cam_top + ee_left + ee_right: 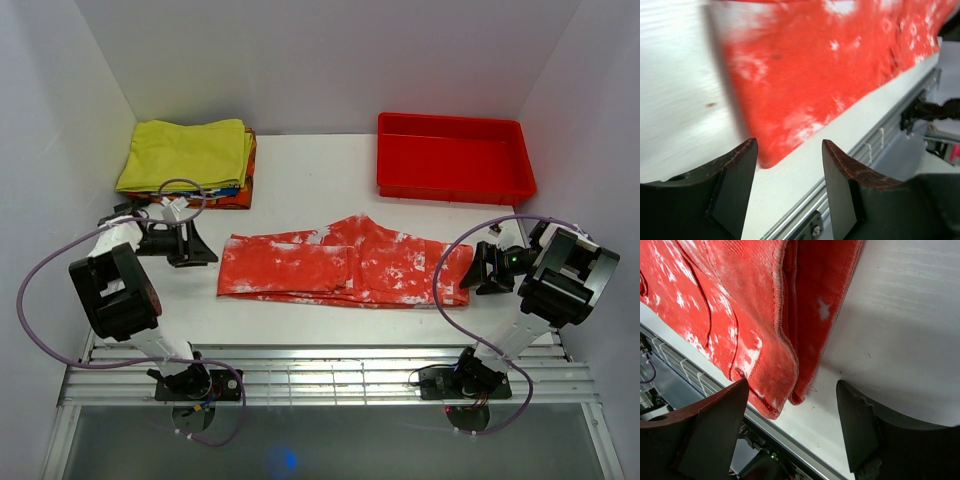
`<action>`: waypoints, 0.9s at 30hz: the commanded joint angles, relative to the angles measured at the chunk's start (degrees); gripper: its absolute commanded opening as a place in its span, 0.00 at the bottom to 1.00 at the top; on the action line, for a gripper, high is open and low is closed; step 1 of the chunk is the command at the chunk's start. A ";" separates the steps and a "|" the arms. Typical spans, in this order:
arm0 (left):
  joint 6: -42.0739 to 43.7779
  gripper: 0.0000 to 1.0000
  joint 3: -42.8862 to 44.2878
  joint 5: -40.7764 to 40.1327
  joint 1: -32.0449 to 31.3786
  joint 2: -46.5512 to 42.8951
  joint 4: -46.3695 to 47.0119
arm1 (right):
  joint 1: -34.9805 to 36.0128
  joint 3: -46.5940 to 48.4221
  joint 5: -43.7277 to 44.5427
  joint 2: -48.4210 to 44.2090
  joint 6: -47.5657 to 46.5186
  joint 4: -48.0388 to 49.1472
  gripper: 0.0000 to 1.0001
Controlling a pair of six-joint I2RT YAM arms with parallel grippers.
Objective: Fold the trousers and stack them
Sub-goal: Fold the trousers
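Note:
The red-orange trousers point(345, 262) with white blotches lie flat across the middle of the table, folded lengthwise, leg ends at the left, waist at the right. My left gripper point(195, 250) is open and empty just left of the leg ends; its wrist view shows the cloth's near corner point(805, 90) ahead of its fingers point(740, 165). My right gripper point(478, 268) is open and empty just right of the waist end; its wrist view shows the layered cloth edge point(765, 330) ahead of its fingers point(855, 415).
A red plastic tray point(455, 185) stands at the back right. A folded yellow garment point(190, 150) lies on a stack of other clothes at the back left. A metal rail point(330, 375) runs along the table's near edge.

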 commanded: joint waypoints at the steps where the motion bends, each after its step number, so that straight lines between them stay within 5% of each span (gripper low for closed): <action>1: -0.99 0.65 1.57 -3.92 4.84 -0.24 3.75 | 0.08 0.41 -1.80 0.28 0.04 2.43 0.76; 6: 0.94 0.66 -0.45 -5.69 5.20 5.04 5.15 | 0.26 -0.29 -0.65 1.34 -0.23 3.23 0.71; 15: -3.36 0.67 -0.89 5.82 4.33 14.09 9.72 | 0.70 -1.69 0.93 1.17 -1.46 3.67 0.65; 27: -7.58 0.51 -1.33 5.31 -0.68 17.26 12.80 | 3.86 -1.17 0.14 0.29 0.03 3.58 0.50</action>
